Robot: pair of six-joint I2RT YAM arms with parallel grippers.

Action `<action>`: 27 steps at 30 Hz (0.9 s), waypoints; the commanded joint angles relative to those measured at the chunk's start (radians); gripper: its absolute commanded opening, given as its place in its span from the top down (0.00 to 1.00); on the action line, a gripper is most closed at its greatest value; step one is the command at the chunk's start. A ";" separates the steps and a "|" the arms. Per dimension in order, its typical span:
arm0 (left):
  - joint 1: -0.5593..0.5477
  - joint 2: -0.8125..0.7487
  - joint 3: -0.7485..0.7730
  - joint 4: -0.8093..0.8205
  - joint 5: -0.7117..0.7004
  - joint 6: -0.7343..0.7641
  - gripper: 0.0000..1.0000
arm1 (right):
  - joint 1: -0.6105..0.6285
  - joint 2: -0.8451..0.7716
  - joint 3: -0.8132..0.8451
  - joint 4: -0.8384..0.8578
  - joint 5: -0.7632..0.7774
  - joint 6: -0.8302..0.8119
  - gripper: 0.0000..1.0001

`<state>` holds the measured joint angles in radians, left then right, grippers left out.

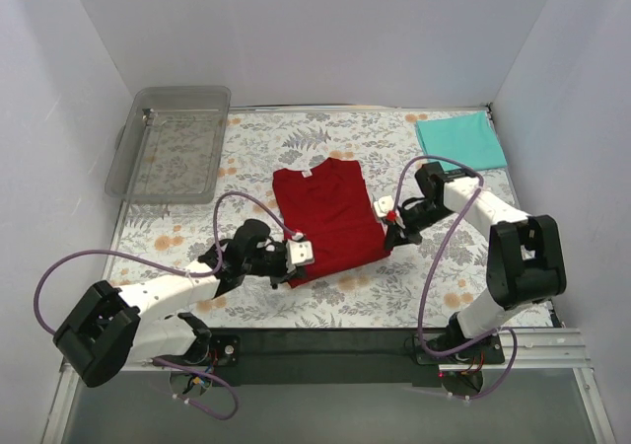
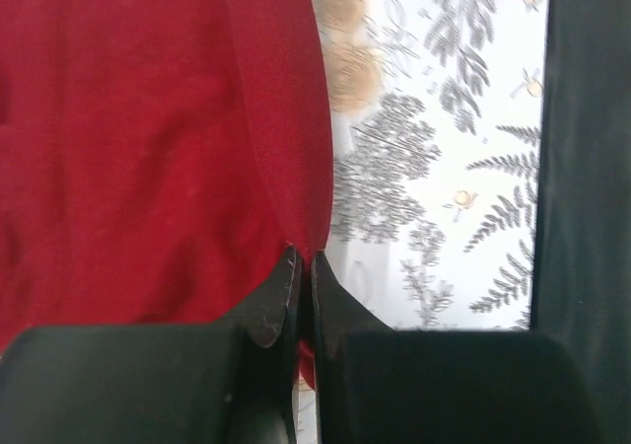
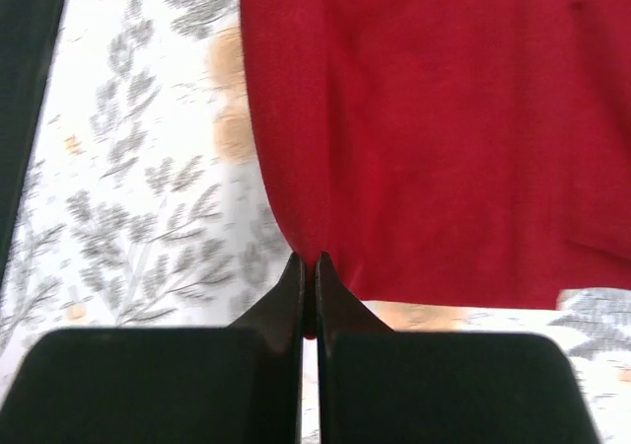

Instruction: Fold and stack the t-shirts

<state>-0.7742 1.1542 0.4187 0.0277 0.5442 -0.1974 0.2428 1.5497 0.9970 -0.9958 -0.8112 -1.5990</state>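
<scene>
T-shirts, qty two.

Item 1: dark red t-shirt (image 1: 330, 217). Laid flat at ctr of table on floral cloth (image 1: 394, 286), collar at far end, body set slightly askew. Sleeves appear tucked in, so the outline is seen as a rough rectangle. Near-left corner is pinched by left gripper (image 1: 294, 263); in left wrist view the left gripper's fingertips (image 2: 286, 276) are pressed together w/ red fabric caught between them at the hem edge. Right edge, toward the near end, is pinched by right gripper (image 1: 390, 225); in right wrist view the tips are likewise closed w/ a sliver of red held between them. The pinched edges are raised slightly off the cloth.

Item 2: teal t-shirt (image 1: 461, 140). Folded flat, kept at far-right corner, well apart from item 1 and untouched by either arm.

Misc: clear tray (image 1: 182, 91) is placed at far left, overhanging the cloth edge.
</scene>
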 commanded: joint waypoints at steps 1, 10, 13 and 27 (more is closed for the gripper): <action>0.101 0.016 0.064 -0.020 0.161 0.029 1.00 | -0.004 0.090 0.124 -0.041 -0.060 0.091 0.99; 0.328 0.203 0.238 -0.023 0.325 0.072 1.00 | -0.004 0.326 0.432 -0.047 -0.091 0.235 0.99; 0.377 0.252 0.276 -0.008 0.344 0.076 1.00 | -0.005 0.392 0.523 -0.047 -0.103 0.289 0.99; 0.495 0.461 0.442 0.139 0.321 0.072 1.00 | -0.020 0.573 0.772 0.084 -0.144 0.573 0.99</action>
<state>-0.2909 1.5929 0.8112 0.0921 0.8566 -0.1280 0.2329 2.1143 1.7195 -0.9813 -0.9203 -1.1431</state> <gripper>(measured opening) 0.032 0.013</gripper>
